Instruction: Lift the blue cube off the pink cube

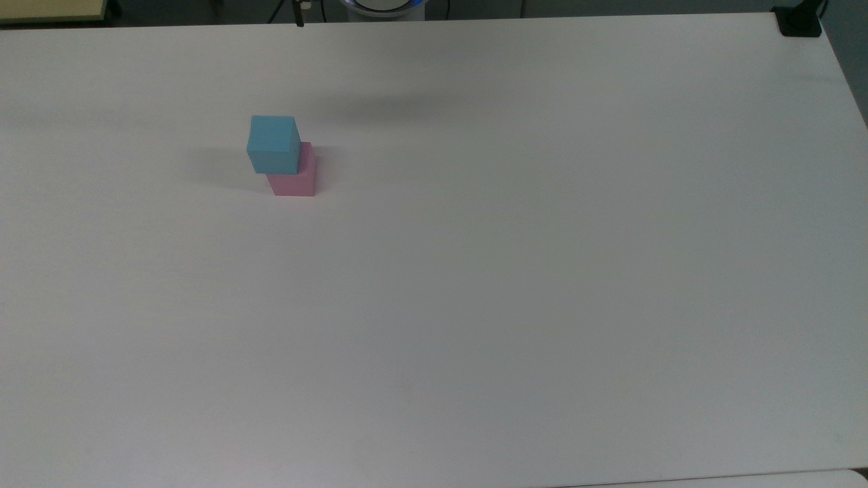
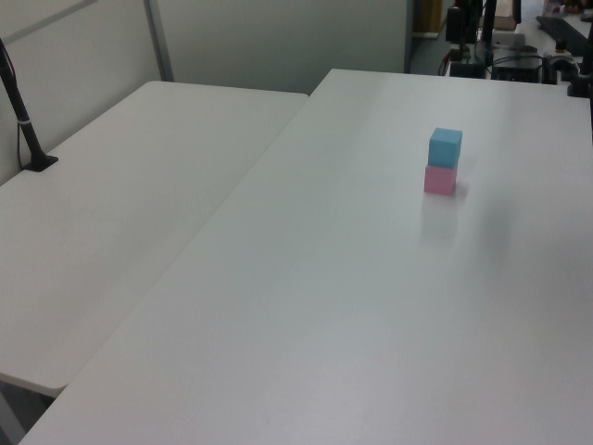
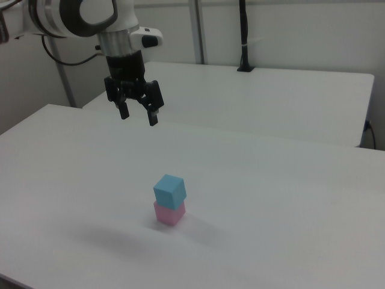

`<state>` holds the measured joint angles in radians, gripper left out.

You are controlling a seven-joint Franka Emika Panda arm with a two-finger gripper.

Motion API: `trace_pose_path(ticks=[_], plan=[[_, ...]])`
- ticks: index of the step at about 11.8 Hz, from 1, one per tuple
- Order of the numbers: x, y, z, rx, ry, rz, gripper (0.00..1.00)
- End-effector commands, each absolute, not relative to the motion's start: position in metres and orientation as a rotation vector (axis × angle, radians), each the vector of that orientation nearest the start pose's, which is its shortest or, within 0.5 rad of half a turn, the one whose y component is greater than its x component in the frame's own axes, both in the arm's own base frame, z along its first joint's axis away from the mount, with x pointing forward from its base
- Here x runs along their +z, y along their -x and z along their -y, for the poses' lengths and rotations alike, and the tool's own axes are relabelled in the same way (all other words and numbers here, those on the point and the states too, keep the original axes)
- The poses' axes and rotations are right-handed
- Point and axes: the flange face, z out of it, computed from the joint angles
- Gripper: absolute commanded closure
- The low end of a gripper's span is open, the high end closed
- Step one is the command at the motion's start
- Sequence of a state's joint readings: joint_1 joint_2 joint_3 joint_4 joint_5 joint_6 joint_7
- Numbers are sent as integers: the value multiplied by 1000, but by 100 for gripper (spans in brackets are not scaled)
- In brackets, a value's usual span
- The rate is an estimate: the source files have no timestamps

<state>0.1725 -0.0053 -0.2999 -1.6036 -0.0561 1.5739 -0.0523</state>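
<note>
The blue cube (image 1: 273, 144) (image 2: 446, 147) (image 3: 169, 191) sits stacked on the pink cube (image 1: 296, 180) (image 2: 439, 180) (image 3: 169, 214), turned slightly against it. The stack stands on the white table (image 1: 515, 271). In the right view my gripper (image 3: 138, 117) hangs well above the table, up and to the right view's left of the stack. Its two black fingers are spread open and hold nothing.
A second white table (image 2: 111, 213) adjoins the first on the left view's left. A black post (image 2: 26, 130) stands on it at the far edge. A black clamp (image 1: 799, 22) sits on the table corner at the top view's upper right.
</note>
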Motion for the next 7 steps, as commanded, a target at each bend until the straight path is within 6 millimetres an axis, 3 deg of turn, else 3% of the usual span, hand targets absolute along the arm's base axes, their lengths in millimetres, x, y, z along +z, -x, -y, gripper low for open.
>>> trace_pose_path(ticks=[1,4,7], plan=[[616,-551,79,26,3195,-111,0],[610,-560,81,-31,3211,-71,0],[548,-595,94,42,3271,-87,0]])
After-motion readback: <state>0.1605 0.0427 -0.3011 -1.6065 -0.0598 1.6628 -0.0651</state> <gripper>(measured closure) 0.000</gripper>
